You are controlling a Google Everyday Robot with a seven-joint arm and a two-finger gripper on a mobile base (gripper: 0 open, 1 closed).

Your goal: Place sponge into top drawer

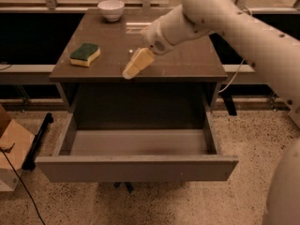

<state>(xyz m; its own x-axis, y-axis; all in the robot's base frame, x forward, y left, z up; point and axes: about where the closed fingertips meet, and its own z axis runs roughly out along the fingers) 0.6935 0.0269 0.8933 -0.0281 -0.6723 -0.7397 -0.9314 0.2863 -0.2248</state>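
Camera view: sponge point(85, 54) lies on the left of the cabinet top point(187, 60). 1 white bowl point(111, 9) sits at the back. Well right of the sponge, the gripper point(130, 71) hovers over the front edge, open and empty. Below, the top drawer point(136, 168) stands open.

Robot lab: terrazzo floor point(255, 130), cable point(19, 191), end effector point(128, 72) above cabinet top point(187, 62).

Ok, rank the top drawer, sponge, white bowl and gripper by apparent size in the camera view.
1. top drawer, by far.
2. gripper, narrowly; it is over the tabletop's front edge, right of the sponge.
3. sponge and white bowl: too alike to rank; the bowl sits farther back.
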